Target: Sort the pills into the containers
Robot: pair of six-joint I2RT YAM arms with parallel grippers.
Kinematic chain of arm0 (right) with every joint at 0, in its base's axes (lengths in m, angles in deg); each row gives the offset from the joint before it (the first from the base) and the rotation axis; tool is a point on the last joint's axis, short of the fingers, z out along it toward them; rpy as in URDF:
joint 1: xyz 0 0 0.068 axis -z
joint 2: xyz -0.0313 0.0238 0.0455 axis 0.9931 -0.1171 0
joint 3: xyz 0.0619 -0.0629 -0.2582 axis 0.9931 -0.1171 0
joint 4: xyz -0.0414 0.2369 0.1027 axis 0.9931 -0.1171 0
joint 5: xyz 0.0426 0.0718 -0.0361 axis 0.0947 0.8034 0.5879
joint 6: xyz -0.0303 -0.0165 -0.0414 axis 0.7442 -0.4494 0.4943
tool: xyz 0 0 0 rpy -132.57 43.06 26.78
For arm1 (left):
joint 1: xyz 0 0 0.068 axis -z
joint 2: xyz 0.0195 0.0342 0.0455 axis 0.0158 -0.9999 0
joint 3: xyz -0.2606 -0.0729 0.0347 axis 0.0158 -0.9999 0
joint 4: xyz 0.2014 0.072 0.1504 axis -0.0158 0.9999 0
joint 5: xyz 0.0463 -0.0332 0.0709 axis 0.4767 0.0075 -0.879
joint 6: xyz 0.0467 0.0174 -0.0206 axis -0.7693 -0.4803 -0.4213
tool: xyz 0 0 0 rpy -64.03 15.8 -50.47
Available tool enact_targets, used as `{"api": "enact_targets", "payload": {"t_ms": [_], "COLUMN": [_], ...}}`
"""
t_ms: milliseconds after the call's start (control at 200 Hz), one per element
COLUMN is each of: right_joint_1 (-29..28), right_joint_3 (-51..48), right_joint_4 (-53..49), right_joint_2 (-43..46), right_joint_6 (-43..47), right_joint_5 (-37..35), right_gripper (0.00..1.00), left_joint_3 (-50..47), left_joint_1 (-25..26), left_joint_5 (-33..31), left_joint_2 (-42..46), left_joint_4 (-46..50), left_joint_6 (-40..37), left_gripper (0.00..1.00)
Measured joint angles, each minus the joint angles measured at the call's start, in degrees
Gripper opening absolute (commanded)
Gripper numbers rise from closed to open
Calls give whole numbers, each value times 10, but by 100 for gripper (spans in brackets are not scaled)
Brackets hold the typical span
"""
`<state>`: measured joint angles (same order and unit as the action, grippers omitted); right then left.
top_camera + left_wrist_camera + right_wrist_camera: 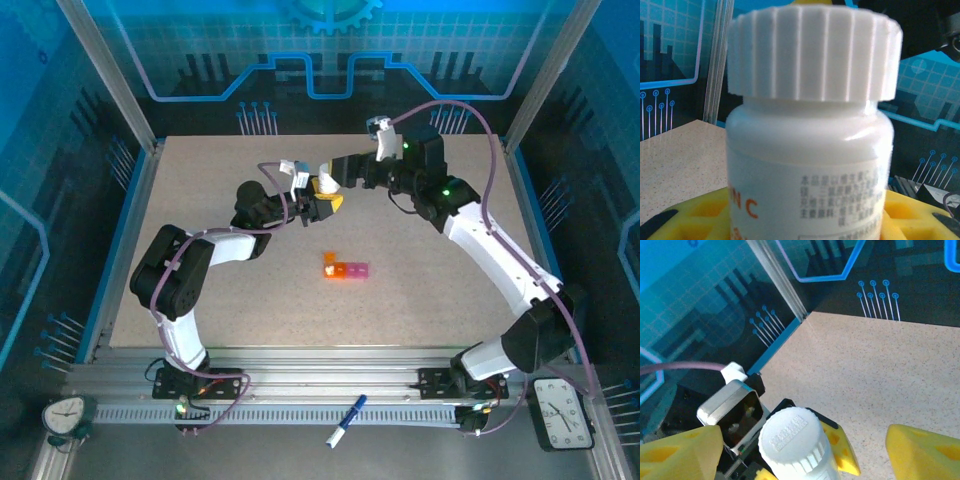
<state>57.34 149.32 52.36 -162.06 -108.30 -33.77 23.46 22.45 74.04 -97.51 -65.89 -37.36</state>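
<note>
Sorting is judged barely begun: the bottle (810, 150) is gripped by the left hand (313, 207), the right hand (800, 455) is spread wide around its cap (792, 440), and the containers (345, 270) are left mid-counter (450, 300), no pills made out inside

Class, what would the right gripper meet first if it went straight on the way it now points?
The bottle: its white cap sits between the fingers of the open right gripper, seemingly very near, though depth is unclear.
</note>
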Motion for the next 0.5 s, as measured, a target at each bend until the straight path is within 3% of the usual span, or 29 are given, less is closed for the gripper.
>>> {"api": "enact_targets", "payload": {"t_ms": [500], "right_joint_1": [-4], "right_joint_3": [50], "right_joint_4": [-50], "right_joint_2": [-67], "right_joint_6": [62], "right_joint_5": [60], "right_gripper": [78], "left_joint_3": [0], "left_joint_1": [0], "left_joint_5": [0], "left_joint_2": [0], "left_joint_4": [0], "left_joint_6": [0], "left_gripper": [0]}}
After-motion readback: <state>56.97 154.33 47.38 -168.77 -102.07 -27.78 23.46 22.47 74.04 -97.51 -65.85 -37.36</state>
